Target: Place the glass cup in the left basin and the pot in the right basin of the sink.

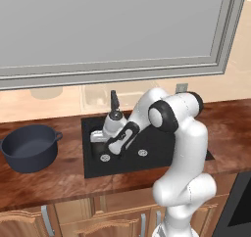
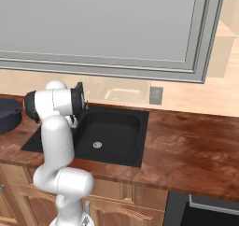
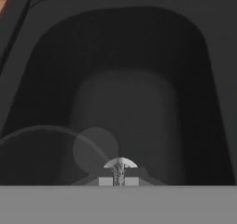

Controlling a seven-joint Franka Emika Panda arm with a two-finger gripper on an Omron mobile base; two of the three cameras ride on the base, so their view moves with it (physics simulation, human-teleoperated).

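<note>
The glass cup (image 3: 125, 121) shows in the hand view as a faint see-through shape just in front of the fingertips, over a black basin floor. My gripper (image 3: 119, 171) has its fingers pressed close together on the cup's thin wall. The arm reaches down so that the gripper (image 1: 100, 138) is low inside the left basin (image 1: 95, 153) of the black sink (image 1: 88, 172). The dark blue-grey pot (image 1: 29, 148) stands upright on the counter left of the sink, apart from the arm. The wider right basin (image 2: 112, 127) holds nothing but its silver drain.
The slim black faucet (image 1: 114, 101) rises behind the sink, close to my hand. A wooden counter (image 2: 186, 145) stretches to the right of the sink. A large grey window frame (image 1: 122, 67) hangs above. A wall outlet (image 2: 156, 95) sits on the backsplash.
</note>
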